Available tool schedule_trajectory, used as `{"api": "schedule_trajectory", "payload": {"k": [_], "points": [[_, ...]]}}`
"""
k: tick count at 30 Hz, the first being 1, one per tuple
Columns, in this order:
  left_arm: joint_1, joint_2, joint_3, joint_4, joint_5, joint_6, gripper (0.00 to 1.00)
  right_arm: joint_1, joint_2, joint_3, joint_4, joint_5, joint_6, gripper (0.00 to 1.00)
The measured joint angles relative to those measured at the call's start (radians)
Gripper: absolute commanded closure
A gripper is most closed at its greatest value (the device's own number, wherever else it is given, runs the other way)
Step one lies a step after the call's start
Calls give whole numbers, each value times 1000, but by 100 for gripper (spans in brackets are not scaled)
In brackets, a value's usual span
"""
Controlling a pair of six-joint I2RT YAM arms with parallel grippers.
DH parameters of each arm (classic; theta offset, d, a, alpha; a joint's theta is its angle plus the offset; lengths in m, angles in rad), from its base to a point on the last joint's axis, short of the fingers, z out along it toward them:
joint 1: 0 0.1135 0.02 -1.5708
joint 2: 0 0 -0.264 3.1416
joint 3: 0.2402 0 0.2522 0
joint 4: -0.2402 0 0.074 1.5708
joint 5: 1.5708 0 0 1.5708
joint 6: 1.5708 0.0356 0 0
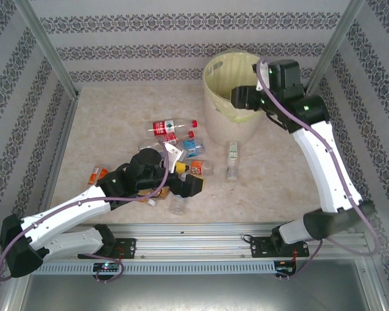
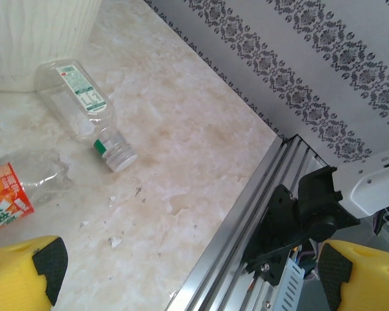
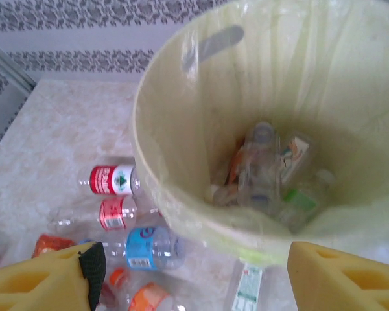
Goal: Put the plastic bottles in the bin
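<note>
Notes right gripper (image 3: 191, 262) parted, empty, above bin (image 3: 149, 136) with seemingly several plastic bottles (image 3: 259, 168) inside; left gripper (image 2: 191, 262) wide, empty, over table (image 2: 181, 149).

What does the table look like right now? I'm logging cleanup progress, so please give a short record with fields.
bin: upright at the far side of the table, lined with a bag
bottles inside: several, lying at the bottom
right gripper: open, empty, over the bin's mouth
left gripper: open, empty, well above the bottle cluster
on table: red-label bottle, blue-label bottle and others left of the bin; clear bottle lying near its base
task: not finished
</note>
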Motion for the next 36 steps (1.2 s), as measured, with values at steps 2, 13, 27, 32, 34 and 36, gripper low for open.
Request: {"api": "schedule_trajectory", "payload": {"k": [2, 13, 27, 32, 34, 36], "points": [[0, -17, -12, 0, 0, 0, 0, 5, -60, -98, 14, 9, 13, 28], [0, -32, -27, 16, -21, 8, 0, 96, -184, -678, 124, 40, 108, 35], [0, 24, -47, 53, -27, 6, 0, 104, -95, -863, 296, 77, 185, 24], [0, 24, -75, 74, -33, -1, 0, 104, 1, -863, 336, 84, 188, 20], [0, 22, -89, 84, -39, -5, 0, 104, 37, -857, 351, 90, 188, 19], [0, 17, -109, 97, -42, -13, 0, 104, 71, -842, 362, 96, 188, 19]]}}
